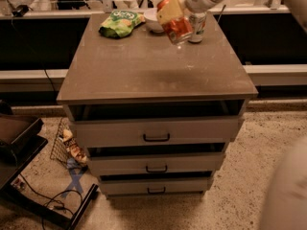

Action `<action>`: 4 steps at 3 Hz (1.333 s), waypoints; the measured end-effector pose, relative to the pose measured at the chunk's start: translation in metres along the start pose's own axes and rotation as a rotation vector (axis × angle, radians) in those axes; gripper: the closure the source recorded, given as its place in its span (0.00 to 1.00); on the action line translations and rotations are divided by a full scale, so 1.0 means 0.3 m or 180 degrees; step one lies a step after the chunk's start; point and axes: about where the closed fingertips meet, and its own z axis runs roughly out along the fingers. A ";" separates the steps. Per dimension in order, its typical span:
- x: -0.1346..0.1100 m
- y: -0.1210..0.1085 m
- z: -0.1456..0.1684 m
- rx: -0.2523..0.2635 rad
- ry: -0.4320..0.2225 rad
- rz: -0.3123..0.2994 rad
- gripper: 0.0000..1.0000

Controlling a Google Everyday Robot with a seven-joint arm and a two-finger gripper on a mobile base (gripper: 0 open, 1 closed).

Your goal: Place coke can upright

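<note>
A brown drawer-cabinet top (144,66) fills a dim workroom. Above its one o'clock edge, the gripper (173,13) clasps the coke can (177,28), tilted in mid-air, so setting it upright remains. A pale can (197,27) stands just behind it, and a green chip bag (120,23) lies at eleven.

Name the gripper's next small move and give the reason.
Probably rotate the wrist until the coke can stands vertical, before any lowering. The gripper holds it tilted in the air above the back right of the cabinet top, close to the pale can, so lowered as it is, it would likely land on its edge.
</note>
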 end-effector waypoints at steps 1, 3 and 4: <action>0.167 0.018 0.039 -0.0215 -0.0311 0.0044 1.00; 0.362 -0.127 0.205 -0.0347 -0.0863 0.0598 1.00; 0.314 -0.158 0.208 -0.0326 -0.0982 0.0577 1.00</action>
